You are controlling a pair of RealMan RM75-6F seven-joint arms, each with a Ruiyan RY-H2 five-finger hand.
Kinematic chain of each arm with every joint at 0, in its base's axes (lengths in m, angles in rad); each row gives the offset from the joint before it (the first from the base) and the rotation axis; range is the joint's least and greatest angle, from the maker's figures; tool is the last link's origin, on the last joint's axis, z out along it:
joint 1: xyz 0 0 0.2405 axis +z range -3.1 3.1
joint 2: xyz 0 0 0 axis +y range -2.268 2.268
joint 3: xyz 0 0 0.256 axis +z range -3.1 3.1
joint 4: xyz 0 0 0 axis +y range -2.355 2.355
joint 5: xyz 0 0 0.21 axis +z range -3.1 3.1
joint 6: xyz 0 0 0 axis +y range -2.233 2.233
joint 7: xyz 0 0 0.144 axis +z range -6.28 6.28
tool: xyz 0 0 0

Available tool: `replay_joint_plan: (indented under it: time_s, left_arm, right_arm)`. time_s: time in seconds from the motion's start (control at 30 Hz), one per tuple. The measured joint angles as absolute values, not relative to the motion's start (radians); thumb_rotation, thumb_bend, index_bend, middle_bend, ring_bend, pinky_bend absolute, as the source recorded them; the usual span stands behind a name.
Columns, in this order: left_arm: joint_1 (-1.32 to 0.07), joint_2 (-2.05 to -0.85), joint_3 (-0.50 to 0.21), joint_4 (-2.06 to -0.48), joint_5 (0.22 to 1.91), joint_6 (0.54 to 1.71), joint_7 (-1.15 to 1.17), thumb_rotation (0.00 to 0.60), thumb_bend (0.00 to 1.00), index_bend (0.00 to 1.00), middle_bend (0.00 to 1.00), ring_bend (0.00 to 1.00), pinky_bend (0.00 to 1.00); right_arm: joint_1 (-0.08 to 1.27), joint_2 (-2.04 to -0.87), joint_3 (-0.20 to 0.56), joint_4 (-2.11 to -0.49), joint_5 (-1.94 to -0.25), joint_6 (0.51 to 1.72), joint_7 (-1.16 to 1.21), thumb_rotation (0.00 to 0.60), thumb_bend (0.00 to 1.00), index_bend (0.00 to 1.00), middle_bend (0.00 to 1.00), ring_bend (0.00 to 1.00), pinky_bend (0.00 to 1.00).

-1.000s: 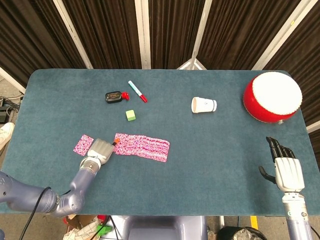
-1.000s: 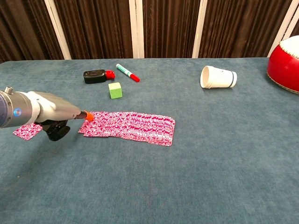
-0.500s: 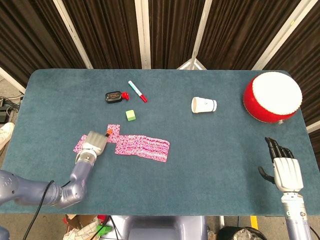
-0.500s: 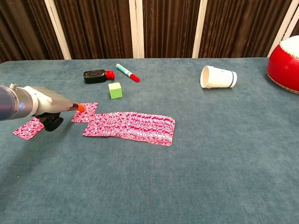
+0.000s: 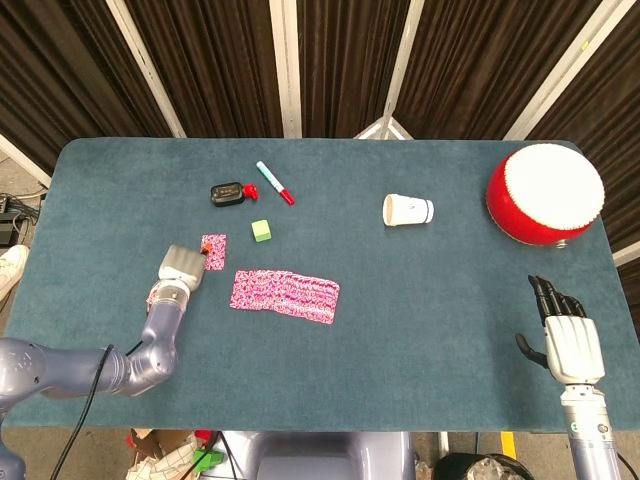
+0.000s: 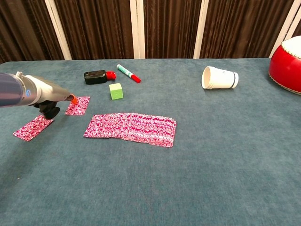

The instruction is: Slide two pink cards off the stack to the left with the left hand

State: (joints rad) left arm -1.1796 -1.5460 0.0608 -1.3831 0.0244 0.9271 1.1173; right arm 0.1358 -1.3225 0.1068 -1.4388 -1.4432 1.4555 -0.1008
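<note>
The spread stack of pink patterned cards [image 5: 285,295] [image 6: 130,127] lies at the table's left-centre. One pink card [image 5: 213,246] [image 6: 78,106] lies apart from it, up and to its left. My left hand [image 5: 183,265] [image 6: 44,96] is at that card's left edge, and its orange fingertip [image 6: 73,100] touches the card; the hand holds nothing. Another single pink card [image 6: 33,127] lies further left and nearer me in the chest view; my left arm hides it in the head view. At the near right edge, my right hand [image 5: 570,335] rests with fingers extended and nothing in it.
Behind the cards sit a green cube [image 5: 261,231], a black and red device [image 5: 228,192] and a red-capped marker [image 5: 274,182]. A white paper cup [image 5: 408,210] lies on its side at centre. A red drum [image 5: 545,192] stands at the far right.
My left hand has dragged a second card off the stack's left end, up and to the left, uncovering the first card in the chest view. The right hand has not moved.
</note>
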Motion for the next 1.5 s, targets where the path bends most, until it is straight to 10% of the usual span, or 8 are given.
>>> replay_joint_plan:
  time_s: [0.4,0.83,1.17,1.5]
  left_arm:
    - [-1.200,-1.553,0.034,-1.365,-0.004,0.981,1.186,0.600,0.91,0.04,0.83,0.81,0.76]
    - [-1.165,-1.322,-0.001,-1.744,0.104,1.076,1.109,0.600,0.45,0.03,0.16,0.18,0.39]
    - [-0.954,-1.019,0.080,-2.024,0.550,1.202,0.852,0.600,0.40,0.03,0.05,0.07,0.23]
    - [-0.553,-0.984,0.243,-1.943,1.219,1.455,0.499,0.600,0.40,0.03,0.04,0.05,0.21]
  right_arm:
    - [0.132,-1.316,0.107,-1.444,-1.442,1.458,-0.090,0.600,0.28,0.01,0.15,0.23,0.24]
    - [0.127,-1.306,0.105,-1.456,-1.457,1.473,-0.067,0.600,0.28,0.01,0.15,0.23,0.24]
    - [0.121,-1.294,0.104,-1.487,-1.471,1.492,-0.065,0.600,0.28,0.01,0.15,0.23,0.24]
    - [0.122,-1.291,0.102,-1.485,-1.477,1.490,-0.061,0.600,0.28,0.01,0.15,0.23,0.24]
